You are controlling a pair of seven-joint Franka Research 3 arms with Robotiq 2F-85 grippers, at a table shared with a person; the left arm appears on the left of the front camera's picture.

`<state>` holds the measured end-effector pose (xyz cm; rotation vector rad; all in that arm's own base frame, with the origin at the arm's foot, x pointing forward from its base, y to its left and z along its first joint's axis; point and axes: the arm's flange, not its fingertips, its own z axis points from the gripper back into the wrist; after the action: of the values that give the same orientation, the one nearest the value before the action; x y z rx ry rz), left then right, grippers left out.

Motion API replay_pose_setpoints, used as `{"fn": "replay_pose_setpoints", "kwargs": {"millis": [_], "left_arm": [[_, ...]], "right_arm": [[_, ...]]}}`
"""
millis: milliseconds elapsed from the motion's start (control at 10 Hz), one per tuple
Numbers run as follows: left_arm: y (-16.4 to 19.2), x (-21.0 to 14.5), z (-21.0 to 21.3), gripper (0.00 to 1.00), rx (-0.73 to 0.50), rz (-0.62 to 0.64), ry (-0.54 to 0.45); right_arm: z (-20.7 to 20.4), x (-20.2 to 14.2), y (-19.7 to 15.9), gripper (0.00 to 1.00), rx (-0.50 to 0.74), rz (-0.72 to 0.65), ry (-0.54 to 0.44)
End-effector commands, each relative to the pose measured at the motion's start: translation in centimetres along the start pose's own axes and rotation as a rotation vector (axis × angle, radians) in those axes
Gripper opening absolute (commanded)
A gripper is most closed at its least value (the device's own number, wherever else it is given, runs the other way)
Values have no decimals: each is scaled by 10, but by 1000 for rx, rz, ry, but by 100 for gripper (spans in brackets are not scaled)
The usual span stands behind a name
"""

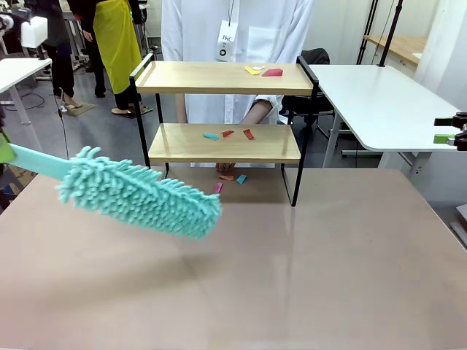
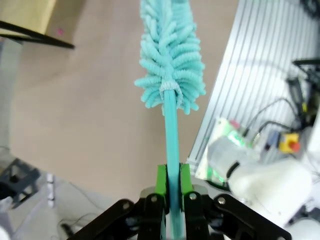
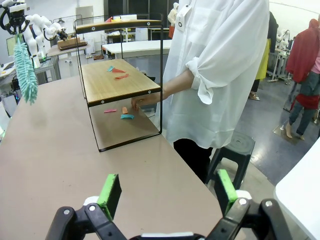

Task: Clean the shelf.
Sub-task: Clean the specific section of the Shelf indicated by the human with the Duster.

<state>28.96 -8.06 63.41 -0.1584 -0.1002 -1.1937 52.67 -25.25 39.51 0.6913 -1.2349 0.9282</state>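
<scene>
Left pincer (image 2: 172, 176) grips the microfibre duster (image 1: 142, 193), right pincer (image 3: 167, 192) gapes empty; a hard sweep may push the shelf (image 1: 219, 77)

The shelf (image 1: 197, 77) stands upright at the far side of the counter (image 1: 306, 277): two light wood boards in a thin black frame (side rails raised). Small coloured scraps (image 1: 264, 71) litter both boards.
</scene>
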Motion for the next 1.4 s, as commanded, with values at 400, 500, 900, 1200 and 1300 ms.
{"fn": "replay_pose_setpoints", "kwargs": {"millis": [400, 500, 900, 1200, 1300], "left_arm": [[-43, 51, -72, 13, 109, 270, -224], [-44, 61, -81, 13, 79, 286, -255], [-44, 60, -82, 13, 75, 292, -225], [-38, 90, -97, 13, 67, 305, -201], [-33, 100, -103, 13, 47, 328, -221]], "right_arm": [[-2, 8, 1, 100, -9, -13, 14], [-2, 8, 1, 100, -9, -13, 14], [-2, 8, 1, 100, -9, -13, 14], [-2, 8, 1, 100, -9, -13, 14], [-2, 8, 1, 100, -9, -13, 14]]}}
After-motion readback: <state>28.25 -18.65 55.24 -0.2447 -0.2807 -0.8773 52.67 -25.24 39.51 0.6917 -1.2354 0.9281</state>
